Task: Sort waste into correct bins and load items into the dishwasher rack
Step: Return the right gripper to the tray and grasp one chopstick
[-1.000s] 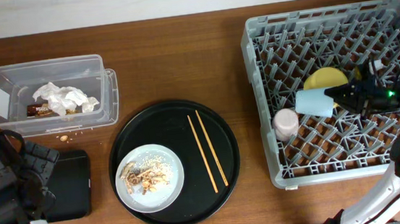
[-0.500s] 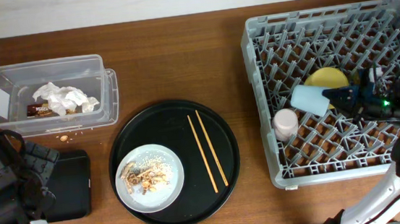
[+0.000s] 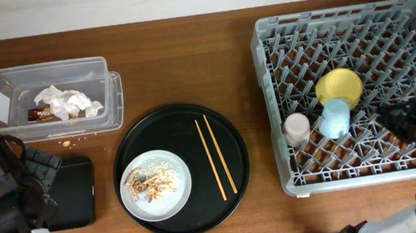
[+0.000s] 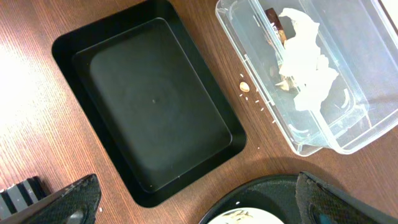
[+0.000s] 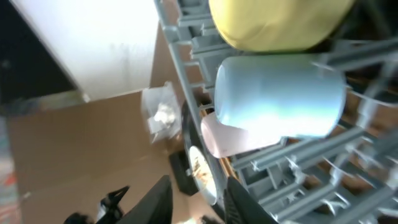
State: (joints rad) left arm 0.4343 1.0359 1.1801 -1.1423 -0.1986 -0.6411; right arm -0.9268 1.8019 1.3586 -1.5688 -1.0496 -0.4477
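- The blue cup [image 3: 335,118] is pale and plain. It stands on end among the pegs in the rack [image 3: 267,96], near-middle, touching the near edge of the yellow bowl [image 3: 339,88].
- The pink cup [image 3: 297,128] stands just left of the blue cup; the right wrist view shows the two side by side.
- The right claw [image 5: 196,183] is at the rack's right side, well apart from the cups. Its fingers are spread with nothing between them.
- The left claw [image 4: 198,180] hangs above the black tray [image 4: 155,118] at the near left, fingers wide apart and holding nothing.
- The plate [image 3: 128,191] with beige scraps [image 3: 152,183] lies near-left on the round tray [image 3: 135,142]. The chopsticks [image 3: 216,157] lie side by side to its right.
- The clear tub [image 3: 114,94] at the far left holds tissue [image 3: 67,102] and a wrapper [image 3: 39,114].
- A few crumbs [image 3: 65,143] lie just near the tub.
- The worktop [image 3: 188,65] is brown wood grain, with a pale wall along its far edge.
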